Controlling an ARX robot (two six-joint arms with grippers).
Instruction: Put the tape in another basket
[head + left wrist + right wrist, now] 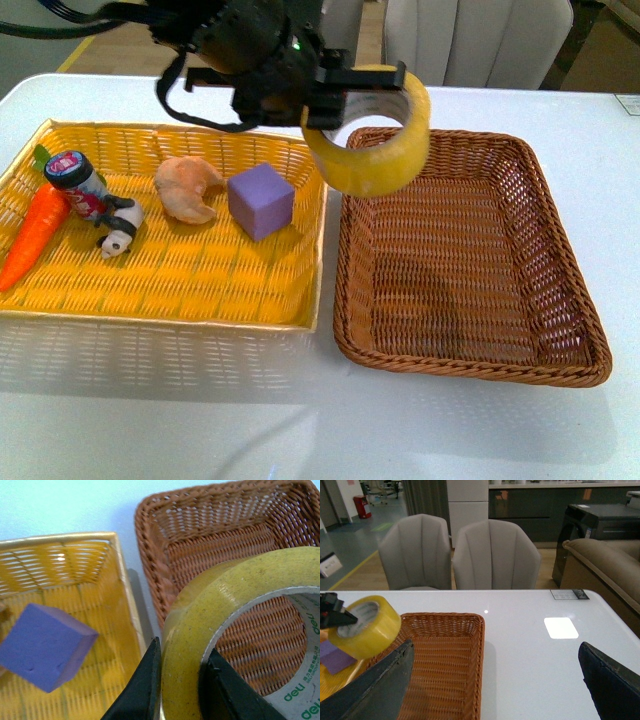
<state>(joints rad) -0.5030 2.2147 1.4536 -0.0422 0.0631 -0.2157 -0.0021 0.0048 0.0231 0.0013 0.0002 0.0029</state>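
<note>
The left tool [366, 78] was clamped on the tape [375, 140]: in the left wrist view one finger [142, 690] sat outside the roll's wall & the other inside the white printed core, w/ the tape [235, 610] pinched btwn them. The roll hung in the air, clear of the bench [450, 430], above the far left corner of the brown wicker basket [470, 250], right by the gap btwn the 2 baskets. It threw a shadow on that basket's woven floor, which was otherwise in plain view.

The yellow basket [160, 300] sat just beside the brown one, on its left, rims nearly touching. Inside, left to right: a toy carrot [35, 230] along the left wall, a small bottle [78, 182] w/ a blue-red cap, a little panda figure [120, 232] lying by it, a croissant [188, 187] & a purple cube [260, 200] near the right wall.

The right tool [495, 645] had its fingers spread wide, gripping nothing, off to the side of the brown basket [445, 670] over white bench top. Two grey chairs [495, 555] stood behind the bench.
</note>
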